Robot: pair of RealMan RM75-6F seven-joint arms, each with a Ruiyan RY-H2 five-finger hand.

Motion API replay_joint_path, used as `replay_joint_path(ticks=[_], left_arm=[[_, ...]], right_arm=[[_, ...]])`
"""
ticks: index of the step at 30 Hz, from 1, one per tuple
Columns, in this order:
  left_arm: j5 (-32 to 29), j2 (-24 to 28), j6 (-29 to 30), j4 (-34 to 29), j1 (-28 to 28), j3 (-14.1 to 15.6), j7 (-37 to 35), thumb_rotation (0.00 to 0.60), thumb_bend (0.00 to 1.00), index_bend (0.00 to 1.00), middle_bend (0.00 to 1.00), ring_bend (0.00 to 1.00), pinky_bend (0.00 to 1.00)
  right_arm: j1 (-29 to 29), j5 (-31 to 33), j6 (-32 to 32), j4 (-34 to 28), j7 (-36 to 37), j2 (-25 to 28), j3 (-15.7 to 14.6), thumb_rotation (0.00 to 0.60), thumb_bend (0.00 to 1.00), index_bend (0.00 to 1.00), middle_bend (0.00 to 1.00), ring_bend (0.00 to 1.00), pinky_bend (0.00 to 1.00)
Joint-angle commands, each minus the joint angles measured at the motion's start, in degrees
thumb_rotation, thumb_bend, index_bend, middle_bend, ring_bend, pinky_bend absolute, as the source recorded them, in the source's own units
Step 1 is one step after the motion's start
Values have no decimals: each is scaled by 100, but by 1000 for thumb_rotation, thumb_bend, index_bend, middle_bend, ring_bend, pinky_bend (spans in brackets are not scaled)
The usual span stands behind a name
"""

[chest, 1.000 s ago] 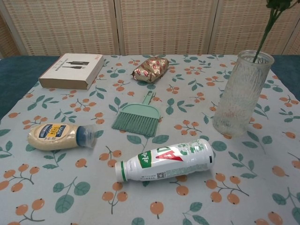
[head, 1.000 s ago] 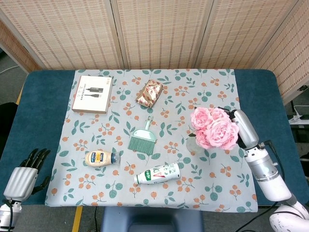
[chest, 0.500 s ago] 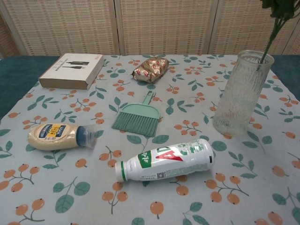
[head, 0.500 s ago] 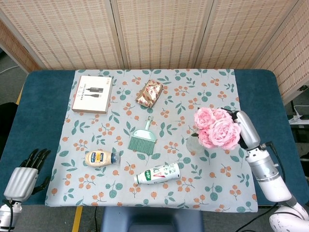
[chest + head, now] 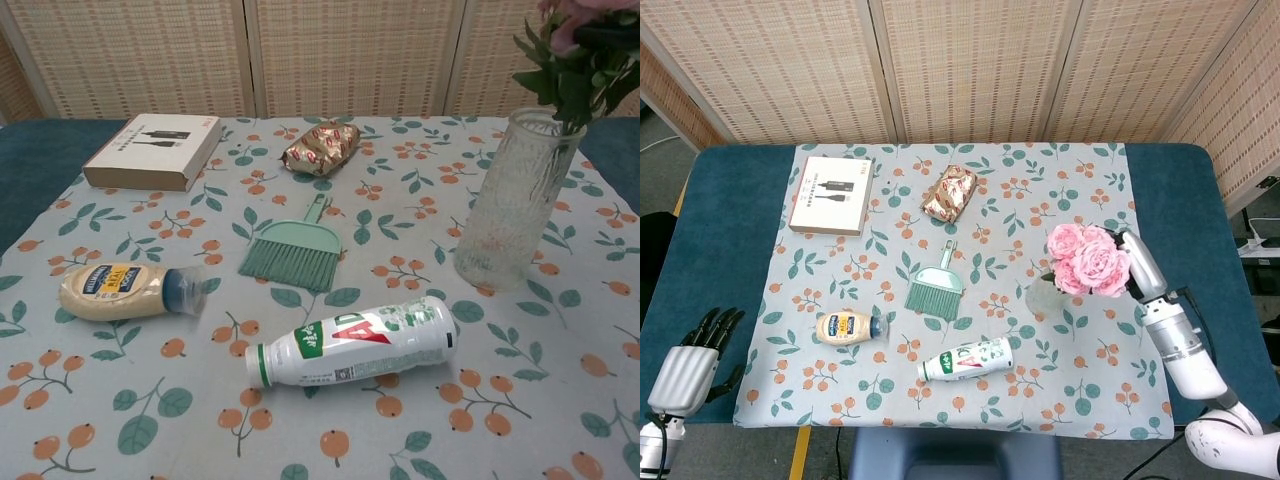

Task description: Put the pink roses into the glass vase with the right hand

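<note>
- Chest view shows the pink roses (image 5: 580, 20) with their green stems and leaves reaching down into the mouth of the glass vase (image 5: 512, 205), the blooms above its rim at the top right edge of the picture.
- From the head view, the roses (image 5: 1087, 262) form one cluster up and to the right of the vase (image 5: 1044, 297), leaving most of it in view.
- The right hand (image 5: 1127, 258) sits just right of the blooms, touching the bunch; it still grips the stems.
- The right forearm runs from the hand down toward the near right corner of the table (image 5: 725, 215).
- The left hand (image 5: 688, 365) rests far from the vase at the near left corner, fingers extended and a little apart, holding nothing.
- One vase stands upright on the floral cloth (image 5: 1080, 190), with the one bunch of roses still held by the right hand and being lowered into it.
- Left of the vase lies one green hand brush (image 5: 935, 287).
- Nearer the front edge than the vase lies one white bottle (image 5: 350, 342) on its side.
- Further left of the vase lies one mayonnaise bottle (image 5: 127, 290), also on its side.
- Beyond the brush, far left of the vase, sit one shiny snack packet (image 5: 949, 192) and one flat box (image 5: 832, 195).
</note>
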Motion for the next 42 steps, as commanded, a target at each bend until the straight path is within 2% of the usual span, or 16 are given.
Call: replay_joint_path(ticks=[1, 6, 8, 13, 15, 20, 23, 26, 28, 31, 33, 37, 39, 42], left_arm=[[1, -1, 4, 2, 1, -2, -6, 600, 353, 65, 77, 6, 287], [8, 5, 12, 0, 2, 0, -14, 600, 353, 65, 77, 6, 287], [10, 5, 12, 0, 3, 1, -12, 600, 353, 65, 77, 6, 287], [8, -1, -2, 0, 0, 7, 2, 600, 353, 65, 78, 6, 287], [13, -5, -10, 0, -4, 11, 10, 600, 353, 65, 78, 6, 287], [25, -10, -19, -3, -9, 19, 31, 600, 353, 65, 78, 6, 287], [18, -14, -22, -1, -7, 20, 35, 600, 354, 65, 78, 6, 286], [19, -16, -23, -3, -9, 20, 44, 600, 353, 65, 78, 6, 287], [23, -17, -26, -2, -11, 22, 43, 600, 353, 65, 78, 6, 287], [17, -20, -25, 5, -10, 20, 39, 600, 352, 65, 78, 6, 287], [5, -19, -29, 8, -11, 15, 31, 600, 353, 65, 78, 6, 287], [-10, -22, -51, 23, -19, 11, 4, 600, 353, 65, 78, 6, 287], [-7, -22, -53, 31, -20, 14, 0, 600, 353, 66, 78, 6, 287], [11, -21, -30, 29, -13, 18, 15, 600, 352, 66, 78, 6, 287]], right_arm=[[15, -85, -102, 112, 139, -48, -65, 600, 580, 818, 965, 1000, 957], [-11, -162, -161, 230, 204, -37, -130, 600, 574, 797, 965, 1000, 957], [-11, -192, -203, 283, 183, -19, -162, 600, 528, 751, 965, 1000, 957], [0, -214, -343, 353, 238, 61, -211, 600, 253, 497, 965, 979, 945], [-10, -221, -337, 371, 274, 78, -207, 600, 175, 393, 959, 968, 940], [-74, -207, -200, 388, 153, 104, -174, 600, 73, 200, 880, 936, 938], [-138, -187, -83, 327, -2, 172, -152, 600, 37, 105, 773, 900, 935], [-250, -218, 143, 210, -162, 256, -132, 600, 17, 71, 651, 859, 928], [-330, -281, 285, 103, -177, 345, -127, 600, 10, 39, 534, 777, 920], [-534, -512, 627, -57, -206, 583, -170, 600, 6, 3, 420, 666, 917], [-700, -669, 905, -110, -297, 709, -220, 600, 3, 0, 336, 549, 899], [-1265, -1073, 1622, -208, -748, 993, -532, 600, 3, 1, 254, 320, 802], [-1567, -1263, 1981, -121, -1216, 956, -733, 600, 3, 19, 251, 289, 756], [-2082, -1584, 2796, 484, -2182, 385, -960, 600, 0, 52, 249, 287, 716]])
